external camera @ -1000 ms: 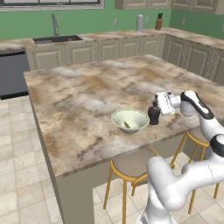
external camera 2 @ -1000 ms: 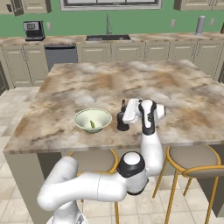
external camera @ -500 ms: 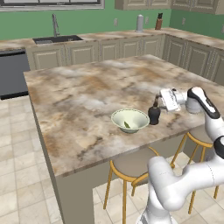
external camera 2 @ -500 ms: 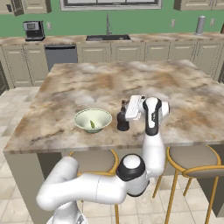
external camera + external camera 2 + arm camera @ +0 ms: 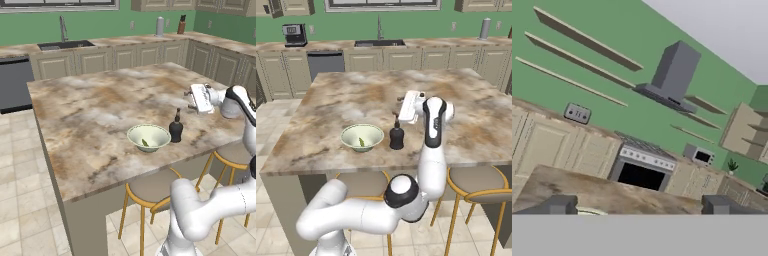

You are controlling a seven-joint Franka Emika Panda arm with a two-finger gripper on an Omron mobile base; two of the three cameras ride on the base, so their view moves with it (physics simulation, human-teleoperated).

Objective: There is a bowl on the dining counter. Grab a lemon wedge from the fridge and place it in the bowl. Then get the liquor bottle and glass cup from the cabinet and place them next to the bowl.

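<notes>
Since the liquor bottle (image 5: 175,129) stands upright on the dining counter (image 5: 100,115) just beside the bowl (image 5: 148,137), on the side nearer the arm, that placement looks done: close to the rim but apart from it, so nothing gets knocked. Lemon wedge (image 5: 144,143) lies inside the bowl, a small yellow-green sliver near the bottom; same in the right base view, bowl (image 5: 362,137) with wedge (image 5: 361,142), bottle (image 5: 396,136) next to it. Gripper (image 5: 193,97) hangs above the counter, up and to the side of the bottle, touching nothing, tilted so the hand camera looks across the kitchen rather than down. Fingers (image 5: 559,204) show wide apart with nothing between them, so jaws are spread and empty. My read: bottle released, hand clear of it. Glass cup isn't on the counter near the bowl, so that leg remains; the cabinet trip is next.
</notes>
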